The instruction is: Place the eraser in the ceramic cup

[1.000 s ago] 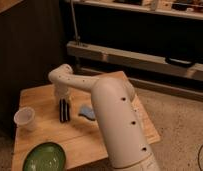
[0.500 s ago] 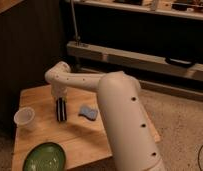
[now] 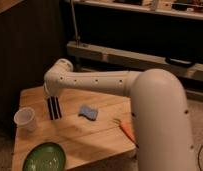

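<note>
My gripper (image 3: pixel 53 102) hangs from the white wrist over the left part of the wooden table (image 3: pixel 95 137), pointing down. It is shut on the eraser (image 3: pixel 55 111), a slim black bar with a pale stripe, held upright with its lower end well above the tabletop. The dark fingers and the bar blend together. The ceramic cup (image 3: pixel 25 119), small and whitish, stands upright near the table's left edge, a short way left of the eraser and slightly nearer the front. I can see partly inside it.
A blue wavy-edged sponge pad (image 3: pixel 88 112) lies mid-table to the right of the gripper. A green bowl (image 3: pixel 44 157) sits at the front left corner. A thin orange object (image 3: pixel 127 130) lies near the right edge. Dark shelving stands behind the table.
The jaws have closed. The arm has shifted left toward the cup, carrying the black bar with it. The cup, sponge and bowl have not moved.
</note>
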